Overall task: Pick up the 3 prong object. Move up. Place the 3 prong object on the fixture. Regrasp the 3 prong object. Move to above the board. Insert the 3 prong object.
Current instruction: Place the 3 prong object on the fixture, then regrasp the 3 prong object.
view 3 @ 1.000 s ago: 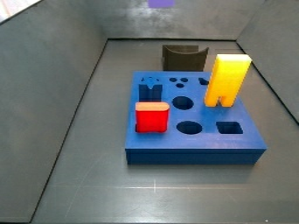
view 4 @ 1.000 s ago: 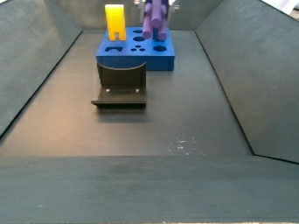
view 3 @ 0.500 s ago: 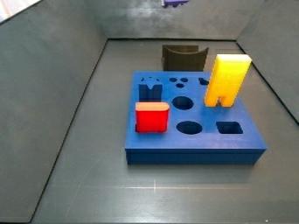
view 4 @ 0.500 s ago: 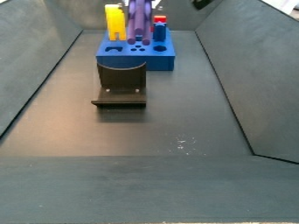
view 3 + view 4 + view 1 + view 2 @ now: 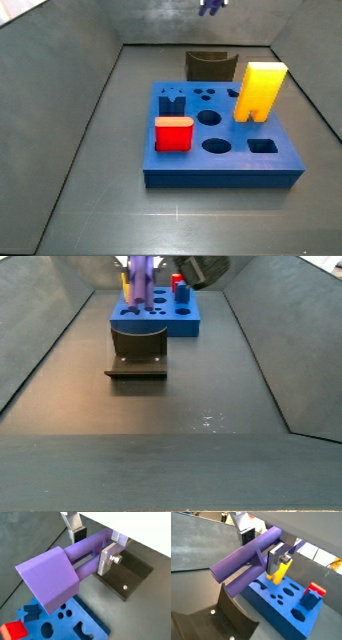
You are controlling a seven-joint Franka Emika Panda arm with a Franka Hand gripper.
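My gripper (image 5: 92, 544) is shut on the purple 3 prong object (image 5: 57, 574), whose long body lies between the silver fingers (image 5: 107, 556). Both wrist views show this grasp (image 5: 261, 548). In a side view only the piece's purple tip (image 5: 211, 6) shows at the top edge, high above the dark fixture (image 5: 210, 66). In a side view the piece (image 5: 139, 278) hangs upright over the far blue board (image 5: 181, 321). The board (image 5: 221, 165) lies flat with round, square and slotted holes. The fixture (image 5: 138, 351) stands on the floor in front of it.
A tall yellow block (image 5: 259, 90) and a red cube (image 5: 174, 133) stand in the board. Both show in a wrist view, the yellow block (image 5: 276, 574) and the red cube (image 5: 314, 588). Grey sloped walls (image 5: 40, 346) enclose the floor.
The gripper has carried the purple piece sideways, rightward along the top edge in one side view and leftward in the other. The board, blocks and fixture have not moved.
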